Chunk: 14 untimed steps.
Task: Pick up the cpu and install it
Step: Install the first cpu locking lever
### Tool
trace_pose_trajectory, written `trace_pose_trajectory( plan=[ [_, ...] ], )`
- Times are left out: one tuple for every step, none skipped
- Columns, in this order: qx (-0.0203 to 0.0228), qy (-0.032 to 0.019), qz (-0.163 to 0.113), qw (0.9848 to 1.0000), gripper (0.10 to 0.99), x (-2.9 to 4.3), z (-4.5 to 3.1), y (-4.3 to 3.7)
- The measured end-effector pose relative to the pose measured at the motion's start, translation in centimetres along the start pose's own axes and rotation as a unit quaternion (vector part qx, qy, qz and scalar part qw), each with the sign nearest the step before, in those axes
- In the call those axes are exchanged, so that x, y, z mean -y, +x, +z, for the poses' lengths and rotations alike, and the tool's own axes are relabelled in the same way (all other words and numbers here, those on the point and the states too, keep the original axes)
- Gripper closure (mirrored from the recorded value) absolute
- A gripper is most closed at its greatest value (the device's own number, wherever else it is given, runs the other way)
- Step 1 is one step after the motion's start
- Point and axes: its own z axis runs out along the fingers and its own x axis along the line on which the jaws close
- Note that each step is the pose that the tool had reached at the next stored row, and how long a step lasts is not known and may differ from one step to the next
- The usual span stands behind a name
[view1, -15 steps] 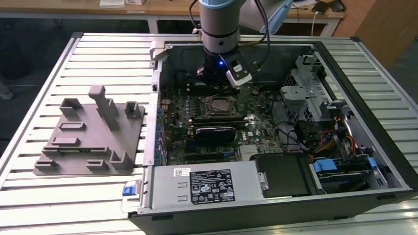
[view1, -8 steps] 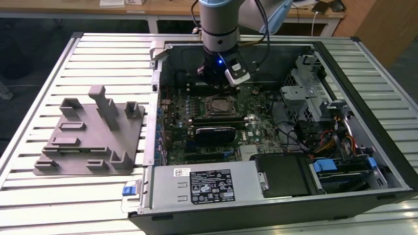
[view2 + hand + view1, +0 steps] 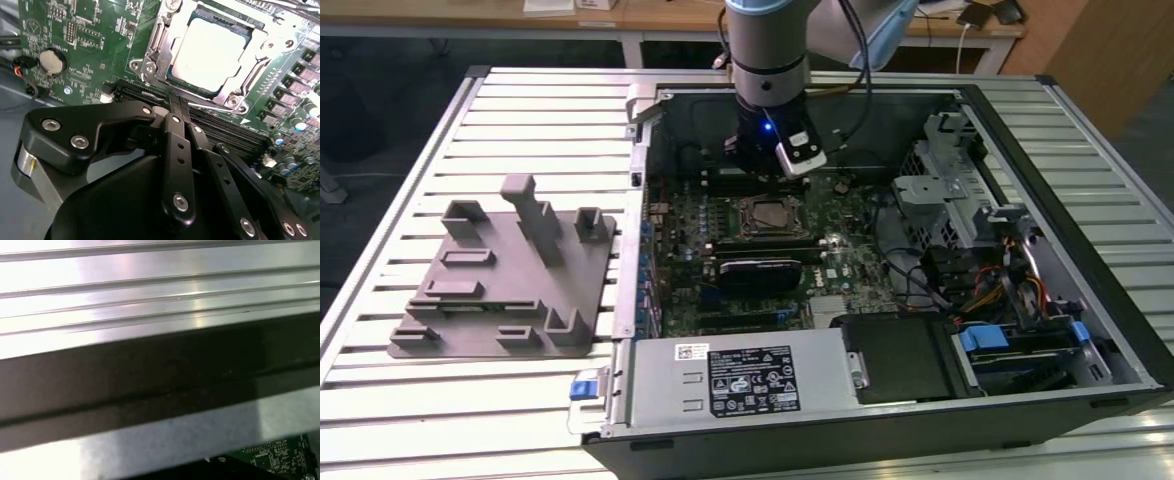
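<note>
Fingers [image 3: 176, 150] of the gripper [image 3: 175, 107] press together with nothing between them, clenched on empty air in the second wrist view. Just beyond their tips the cpu [image 3: 212, 52] lies flat in its socket [image 3: 150, 55], silver top up, the metal frame around it, apart from the gripper. Memory slots [image 3: 230, 132] run across the board [image 3: 85, 45] between the fingertips and the socket, and a round coin cell [image 3: 52, 61] sits on the board off to one side of the hand. In the exterior view the arm [image 3: 767, 50] reaches down into the open case [image 3: 1067, 140], the gripper [image 3: 754, 165] hanging close above the board at the case's far side, with the cpu [image 3: 765, 213] just in front of it, seated in the socket. A grey fixture [image 3: 507, 280] with upright posts rests on the slatted table [image 3: 400, 400] well apart, to the exterior view's left of the case. The first wrist view shows metal slats [image 3: 150, 285], a dark band of case wall [image 3: 150, 375], and a corner of green board [image 3: 272, 457].
</note>
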Motion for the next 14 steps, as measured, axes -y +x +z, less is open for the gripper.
trace_pose_trajectory(
  plan=[
    [0.0004,0.0004,0.003,1.0,0.98,-0.07,0.03,0.02],
    [0.0008,0.0007,0.006,1.0,0.98,-0.16,0.06,0.04],
    [0.0011,0.001,0.008,1.0,0.98,-0.25,0.08,0.06],
    [0.0015,0.0013,0.01,0.9999,0.98,-0.34,0.11,0.08],
    [0.0017,0.0015,0.012,0.9999,0.98,-0.44,0.14,0.1],
    [0.0021,0.0019,0.015,0.9999,0.98,-0.53,0.16,0.12],
    [0.0024,0.0022,0.017,0.9999,0.98,-0.62,0.19,0.14],
    [0.0028,0.0026,0.019,0.9998,0.98,-0.7,0.22,0.16],
    [0.0034,0.0036,0.022,0.9997,0.98,-0.74,0.24,0.17],
    [0.0041,0.005,0.026,0.9996,0.98,-0.74,0.27,0.17],
    [0.0049,0.0065,0.031,0.9995,0.98,-0.74,0.3,0.17],
    [0.0056,0.0079,0.035,0.9993,0.98,-0.73,0.33,0.18],
    [0.0064,0.0093,0.04,0.9991,0.98,-0.73,0.37,0.18],
    [0.0072,0.0105,0.044,0.9989,0.98,-0.72,0.42,0.18]
  ],
)
